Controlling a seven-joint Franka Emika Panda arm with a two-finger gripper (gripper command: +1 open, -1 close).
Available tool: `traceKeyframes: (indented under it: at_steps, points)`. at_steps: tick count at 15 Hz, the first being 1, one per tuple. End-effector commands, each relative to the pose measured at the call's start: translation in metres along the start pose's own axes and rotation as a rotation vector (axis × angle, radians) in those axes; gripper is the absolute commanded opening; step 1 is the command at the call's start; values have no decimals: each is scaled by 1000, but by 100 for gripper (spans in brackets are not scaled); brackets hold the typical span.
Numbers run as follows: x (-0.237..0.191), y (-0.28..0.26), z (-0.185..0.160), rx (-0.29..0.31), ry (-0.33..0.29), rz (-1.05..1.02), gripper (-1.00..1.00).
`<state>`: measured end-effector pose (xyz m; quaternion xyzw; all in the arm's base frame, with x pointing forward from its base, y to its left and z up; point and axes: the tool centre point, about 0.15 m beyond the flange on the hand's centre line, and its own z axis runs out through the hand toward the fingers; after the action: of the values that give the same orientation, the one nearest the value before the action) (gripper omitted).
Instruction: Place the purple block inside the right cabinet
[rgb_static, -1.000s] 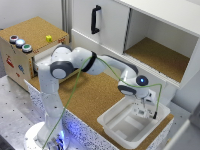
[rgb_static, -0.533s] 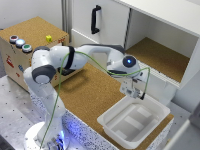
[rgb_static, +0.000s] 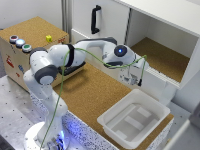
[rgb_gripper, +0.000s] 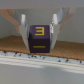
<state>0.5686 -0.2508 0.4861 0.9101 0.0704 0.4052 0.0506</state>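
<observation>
Between claw (rgb_gripper: 39, 36) fingers, square purple block (rgb_gripper: 39, 39), speckled cork floor (rgb_gripper: 30, 55)

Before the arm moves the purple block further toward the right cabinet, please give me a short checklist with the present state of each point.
1. Purple block sits between the gripper fingers: ok.
2. Grip firm enough: cannot tell.
3. Right cabinet is open, cork floor bare: ok.
4. Gripper already past the cabinet's front edge: not ok.
5. Block above the white tub: not ok, off to the side.
6. Clearance over the edge: cannot tell.
</observation>
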Motion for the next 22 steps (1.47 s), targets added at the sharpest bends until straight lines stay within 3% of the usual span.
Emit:
traceKeyframes:
  at_steps: [1, 9, 10, 14, 20, 22]
  points:
    - [57, 29, 67, 63, -84, 10, -100]
    - [52, 35, 104, 70, -159, 25, -100]
    - [52, 33, 102, 69, -158, 23, 100]
    - [53, 22, 62, 50, -80, 29, 100]
    - [40, 8, 1, 46, -25, 32, 100]
    - [23, -4, -17, 9, -21, 20, 100]
